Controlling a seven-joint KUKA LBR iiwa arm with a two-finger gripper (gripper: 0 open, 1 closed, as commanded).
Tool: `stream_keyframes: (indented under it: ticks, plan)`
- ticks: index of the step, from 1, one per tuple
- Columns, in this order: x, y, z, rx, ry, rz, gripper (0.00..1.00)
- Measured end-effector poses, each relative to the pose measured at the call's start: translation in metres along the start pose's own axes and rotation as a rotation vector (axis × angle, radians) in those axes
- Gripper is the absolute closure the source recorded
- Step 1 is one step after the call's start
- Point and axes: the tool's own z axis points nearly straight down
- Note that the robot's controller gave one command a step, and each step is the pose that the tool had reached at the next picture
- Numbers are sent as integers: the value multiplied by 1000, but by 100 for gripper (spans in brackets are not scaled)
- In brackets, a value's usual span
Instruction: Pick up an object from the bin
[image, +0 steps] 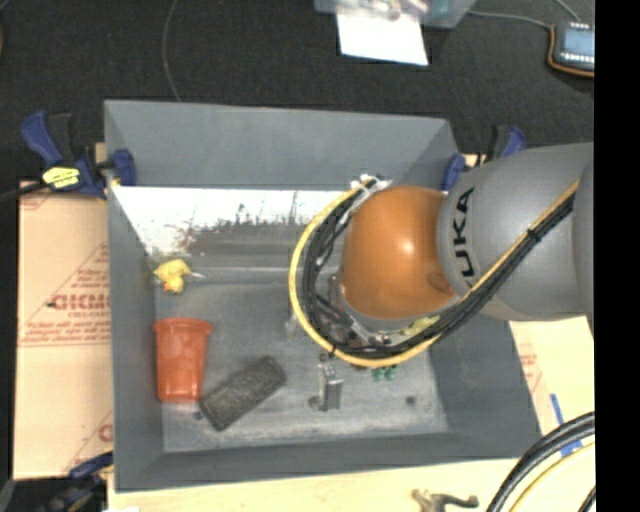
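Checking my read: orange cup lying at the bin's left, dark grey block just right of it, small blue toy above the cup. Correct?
One thing is off: the small toy above the orange cup is yellow, not blue, as the camera view shows. The cup does lie at the left of the bin, with the dark grey block just right of it.

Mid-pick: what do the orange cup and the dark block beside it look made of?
Orange cup: looks like smooth plastic, even colour with a faint sheen. Dark grey block: probably foam or sponge, matte with a coarse, speckled surface; a rough stone cannot be ruled out.
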Motion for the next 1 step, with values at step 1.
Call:
stream_keyframes:
  ticks: [1]
  plan:
    - [-10,-26,3,1,-5,-76,0]
